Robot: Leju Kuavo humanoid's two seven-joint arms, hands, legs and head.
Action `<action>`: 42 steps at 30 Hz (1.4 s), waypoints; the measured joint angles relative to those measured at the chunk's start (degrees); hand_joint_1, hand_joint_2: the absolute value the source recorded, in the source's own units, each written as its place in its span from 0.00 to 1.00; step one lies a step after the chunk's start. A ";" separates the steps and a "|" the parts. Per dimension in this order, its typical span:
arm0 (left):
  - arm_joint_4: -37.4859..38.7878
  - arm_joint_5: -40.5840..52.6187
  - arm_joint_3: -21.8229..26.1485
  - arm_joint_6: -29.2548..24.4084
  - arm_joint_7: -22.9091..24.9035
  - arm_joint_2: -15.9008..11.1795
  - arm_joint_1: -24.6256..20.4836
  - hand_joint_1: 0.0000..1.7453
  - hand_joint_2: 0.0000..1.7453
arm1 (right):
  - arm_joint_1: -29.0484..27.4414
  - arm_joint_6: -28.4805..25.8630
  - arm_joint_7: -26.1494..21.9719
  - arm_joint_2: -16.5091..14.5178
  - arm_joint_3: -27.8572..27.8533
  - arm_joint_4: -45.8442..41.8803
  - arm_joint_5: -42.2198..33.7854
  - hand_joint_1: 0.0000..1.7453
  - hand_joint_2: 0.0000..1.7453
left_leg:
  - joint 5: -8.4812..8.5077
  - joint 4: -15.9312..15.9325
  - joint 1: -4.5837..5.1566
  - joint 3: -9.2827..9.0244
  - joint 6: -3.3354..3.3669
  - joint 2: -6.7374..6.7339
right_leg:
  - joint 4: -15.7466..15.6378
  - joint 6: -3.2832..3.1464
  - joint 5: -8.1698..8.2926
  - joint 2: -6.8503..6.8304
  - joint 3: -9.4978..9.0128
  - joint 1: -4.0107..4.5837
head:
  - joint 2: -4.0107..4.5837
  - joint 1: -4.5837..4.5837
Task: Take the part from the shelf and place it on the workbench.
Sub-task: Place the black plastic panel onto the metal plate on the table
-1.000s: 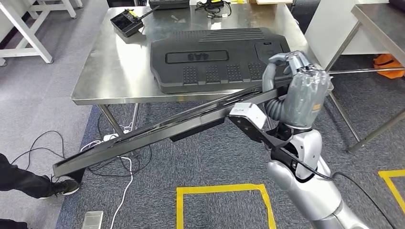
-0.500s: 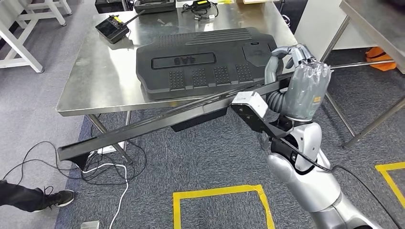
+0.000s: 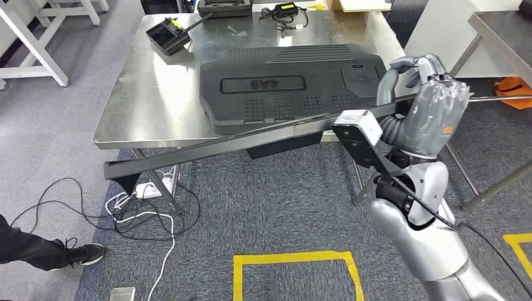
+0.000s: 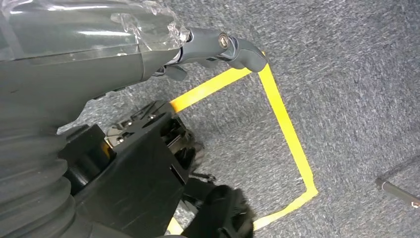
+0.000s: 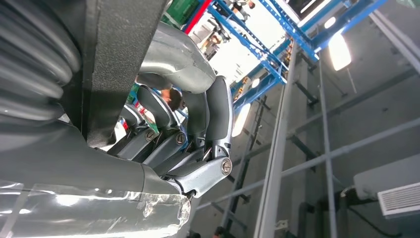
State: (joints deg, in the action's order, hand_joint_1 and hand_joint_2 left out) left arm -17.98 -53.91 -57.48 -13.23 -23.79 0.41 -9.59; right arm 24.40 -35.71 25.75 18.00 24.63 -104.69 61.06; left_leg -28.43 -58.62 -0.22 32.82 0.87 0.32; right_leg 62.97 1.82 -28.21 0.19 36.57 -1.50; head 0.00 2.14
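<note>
A long black strip, the part [image 3: 219, 147], runs slantwise in front of the steel workbench [image 3: 150, 94], its free end low at the left near the table leg. My right hand [image 3: 417, 94] grips its right end beside the bench's right front corner. In the right wrist view the fingers [image 5: 198, 134] curl around the black part [image 5: 119, 59]. My left hand [image 4: 99, 44] hangs over the carpet with one finger [image 4: 233, 47] stretched out and nothing in it.
A big black moulded panel [image 3: 288, 81] covers the bench's middle, with a black controller [image 3: 166, 34] at the back left. Cables [image 3: 144, 200] lie on the floor under the bench. A yellow tape square [image 3: 295, 257] marks the carpet. A person's shoe [image 3: 81, 254] is at the left. Another table [image 3: 502, 25] stands at the right.
The head view has shifted only a little. The part's free left end has risen and the strip now lies flatter, closer to the bench's front edge. My right hand still holds it.
</note>
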 joint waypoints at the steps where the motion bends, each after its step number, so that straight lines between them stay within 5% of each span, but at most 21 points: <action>1: 0.00 0.11 -0.01 0.02 0.01 -0.01 -0.02 0.00 1.00 | -0.03 -0.01 0.01 0.05 -0.14 -0.04 -0.05 1.00 1.00 | -0.32 -0.32 0.07 -0.01 -0.30 0.03 | -1.85 -0.21 0.55 0.05 -0.74 0.07 | 0.00 0.13; 6: -0.01 0.55 -0.08 0.38 0.04 -0.21 -0.25 0.00 1.00 | -0.16 0.01 -0.08 0.28 -0.69 -0.35 0.09 1.00 1.00 | -1.92 -1.93 0.13 0.11 -1.70 -0.02 | -2.97 -1.66 0.21 0.30 -1.48 0.00 | 0.00 -0.54; 9: -0.01 0.58 -0.16 0.51 0.09 -0.38 -0.33 0.00 1.00 | -0.24 0.02 -0.13 0.29 -0.85 -0.52 0.13 1.00 1.00 | -6.11 -11.61 -0.15 4.78 -2.47 -0.09 | -3.11 -2.38 -0.22 0.12 -2.07 -0.12 | 0.00 -1.56; 11: -0.01 0.58 -0.21 0.54 0.11 -0.50 -0.26 0.00 1.00 | -0.42 0.02 -0.15 0.29 -0.86 -0.52 0.14 1.00 1.00 | -6.68 -16.29 -0.28 7.79 -2.56 -0.09 | -3.10 -2.55 -0.59 0.14 -2.47 -0.06 | 0.00 -1.91; 12: -0.01 0.58 -0.22 0.54 0.14 -0.55 -0.25 0.00 1.00 | -0.49 0.02 -0.15 0.29 -0.87 -0.52 0.14 1.00 1.00 | -5.31 -15.56 -0.29 7.86 -2.45 -0.09 | -3.10 -2.53 -0.81 0.19 -2.79 -0.05 | 0.00 -2.04; 14: 0.00 0.60 -0.22 0.45 0.20 -0.72 -0.27 0.00 1.00 | -0.55 0.04 -0.16 0.30 -0.89 -0.54 0.14 1.00 1.00 | -0.73 -8.73 -0.16 5.39 -1.85 -0.07 | -3.14 -2.33 -1.35 0.29 -3.63 -0.03 | 0.01 -2.27; 16: 0.01 0.60 -0.22 0.25 0.31 -0.97 -0.29 0.00 1.00 | -0.56 0.05 -0.20 0.30 -0.94 -0.57 0.14 1.00 1.00 | 1.83 -2.51 0.23 2.89 -1.12 -0.06 | -3.24 -1.95 -1.78 0.40 -4.16 0.03 | 0.01 -2.40; 21: 0.02 0.92 -0.22 0.03 0.39 -1.56 -0.30 0.00 1.00 | -0.75 0.02 -0.34 0.37 -1.27 -0.67 0.38 1.00 1.00 | 1.92 0.83 0.33 1.32 -0.08 -0.16 | -3.28 -0.59 -2.52 0.31 -4.40 -0.03 | 0.00 -2.38; 23: 0.02 0.99 -0.22 0.03 0.37 -1.66 -0.39 0.00 1.00 | -0.78 0.02 -0.37 0.46 -1.57 -0.72 0.49 1.00 1.00 | 2.06 1.78 0.07 0.46 0.38 -0.23 | 1.47 -0.44 -4.94 0.19 -2.20 0.00 | 0.00 -1.88; 25: 0.02 1.02 -0.22 0.08 0.36 -1.68 -0.41 0.00 1.00 | -0.99 0.02 -0.37 0.51 -1.70 -0.72 0.50 1.00 1.00 | 1.78 1.82 0.09 0.14 0.71 -0.24 | 8.51 -0.24 -7.37 0.16 1.93 0.05 | 0.00 -1.39; 27: 0.02 1.05 -0.23 0.22 0.36 -1.68 -0.39 0.00 1.00 | -1.19 0.05 -0.37 0.52 -1.76 -0.71 0.54 1.00 1.00 | 1.25 1.47 0.06 -0.07 0.71 -0.21 | 10.44 -0.01 -6.24 0.11 3.98 -0.02 | 0.00 -0.94; 29: 0.02 1.06 -0.23 0.37 0.36 -1.68 -0.38 0.00 1.00 | -1.05 0.12 -0.32 0.53 -1.83 -0.70 0.63 1.00 1.00 | 0.39 0.75 -0.08 -0.38 0.36 -0.13 | 4.63 0.13 -1.74 0.00 2.21 -0.15 | 0.00 -0.37; 31: 0.02 1.06 -0.23 0.44 0.36 -1.69 -0.41 0.00 1.00 | -0.85 0.19 -0.21 0.54 -1.87 -0.69 0.70 1.00 1.00 | -0.51 -0.15 0.03 -0.40 -0.31 -0.06 | -0.96 -0.05 0.73 -0.04 0.00 -0.08 | 0.00 0.11; 37: 0.01 1.30 -0.24 0.47 0.34 -1.69 -0.59 0.00 1.00 | -0.25 1.07 0.21 0.55 -1.98 -0.66 0.91 1.00 1.00 | -2.65 -2.90 0.05 0.18 -2.01 -0.09 | -2.62 -1.63 0.34 0.10 -1.13 -0.13 | 0.00 -0.64; 40: 0.02 1.53 -0.24 0.53 0.34 -1.70 -0.57 0.00 1.00 | 0.15 1.58 0.45 0.54 -2.05 -0.56 0.94 1.00 1.00 | -6.60 -13.16 -0.23 5.58 -2.72 -0.13 | -2.69 -2.27 -0.13 -0.06 -1.66 -0.13 | 0.00 -1.60; 42: 0.02 1.53 -0.24 0.56 0.34 -1.70 -0.44 0.00 1.00 | 0.19 1.88 0.53 0.53 -2.05 -0.36 0.92 1.00 1.00 | -6.21 -16.29 -0.30 8.02 -2.71 -0.13 | -2.68 -2.40 -0.50 -0.03 -2.10 -0.09 | 0.00 -1.90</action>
State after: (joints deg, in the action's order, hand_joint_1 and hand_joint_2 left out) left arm -17.97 -52.38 -57.72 -12.68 -23.45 -1.29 -10.03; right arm 24.59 -33.83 26.28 18.53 22.58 -105.06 61.99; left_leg -34.64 -74.91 -0.52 40.84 -1.84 0.20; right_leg 60.30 -0.57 -28.72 0.16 34.47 -1.59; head 0.00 0.24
